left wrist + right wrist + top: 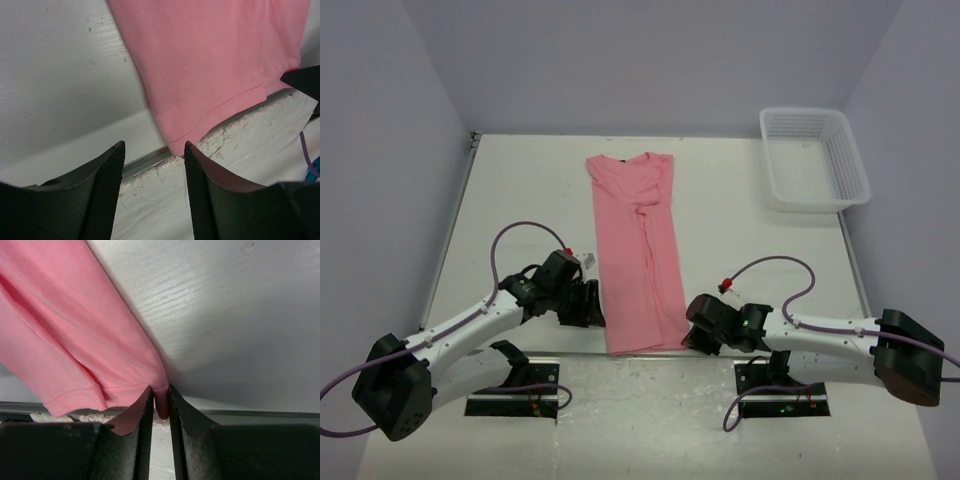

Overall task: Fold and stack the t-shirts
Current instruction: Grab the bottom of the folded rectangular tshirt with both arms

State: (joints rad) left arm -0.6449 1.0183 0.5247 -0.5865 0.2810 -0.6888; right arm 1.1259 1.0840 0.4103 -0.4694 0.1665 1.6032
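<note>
A salmon-pink t-shirt point(638, 255) lies folded into a long narrow strip down the middle of the table, collar end far, hem at the near edge. My right gripper point(160, 399) is shut on the shirt's near right hem corner point(161, 390), which is pinched between its fingers. In the top view that gripper point(692, 338) sits at the strip's near right corner. My left gripper point(154, 150) is open just beside the near left hem corner point(181, 142), with nothing between its fingers. From above it point(590, 305) sits at the strip's left side.
A white mesh basket point(814, 157) stands at the far right of the table. The table's near edge point(150, 160) with chipped white paint runs right under both grippers. Purple cables loop from each arm.
</note>
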